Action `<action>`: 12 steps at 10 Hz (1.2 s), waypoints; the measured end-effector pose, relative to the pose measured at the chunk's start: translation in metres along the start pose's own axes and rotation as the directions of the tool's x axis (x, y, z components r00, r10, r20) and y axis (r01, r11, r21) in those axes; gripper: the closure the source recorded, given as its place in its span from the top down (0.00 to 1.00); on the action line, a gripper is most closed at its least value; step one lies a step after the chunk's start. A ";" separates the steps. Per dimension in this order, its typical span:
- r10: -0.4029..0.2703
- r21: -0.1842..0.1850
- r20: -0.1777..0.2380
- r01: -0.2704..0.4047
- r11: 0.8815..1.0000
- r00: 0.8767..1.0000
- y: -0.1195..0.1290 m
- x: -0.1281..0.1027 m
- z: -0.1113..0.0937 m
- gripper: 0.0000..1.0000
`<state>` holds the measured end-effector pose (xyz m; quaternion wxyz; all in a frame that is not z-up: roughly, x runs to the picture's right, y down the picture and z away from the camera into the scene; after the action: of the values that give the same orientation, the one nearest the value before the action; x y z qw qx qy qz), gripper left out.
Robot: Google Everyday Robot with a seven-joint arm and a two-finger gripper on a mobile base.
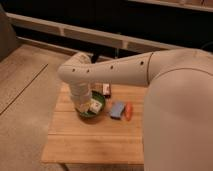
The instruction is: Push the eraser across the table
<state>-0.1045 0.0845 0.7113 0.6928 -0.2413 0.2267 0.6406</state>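
The eraser is a small dark block with a whitish top and a reddish mark. It lies near the far edge of the light-wood table. My white arm reaches in from the right, bends at the elbow and drops toward the table. The gripper hangs at the left rim of the green bowl, in front of and to the left of the eraser and apart from it. The arm's wrist covers most of the gripper.
A whitish packet sits in the green bowl. A flat blue pad and an orange object lie to the right of the bowl. My large white arm covers the table's right side. Bare floor lies to the left.
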 end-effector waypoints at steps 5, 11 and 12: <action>-0.068 0.138 0.166 0.045 0.989 0.984 -0.092 -0.074 -0.018 0.00; -0.061 0.120 0.221 0.035 0.992 0.973 -0.139 -0.095 -0.025 0.00; -0.041 0.119 0.221 0.015 0.993 0.974 -0.141 -0.094 -0.025 0.00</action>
<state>0.0292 -0.0128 0.7565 0.7357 -0.1304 0.1810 0.6395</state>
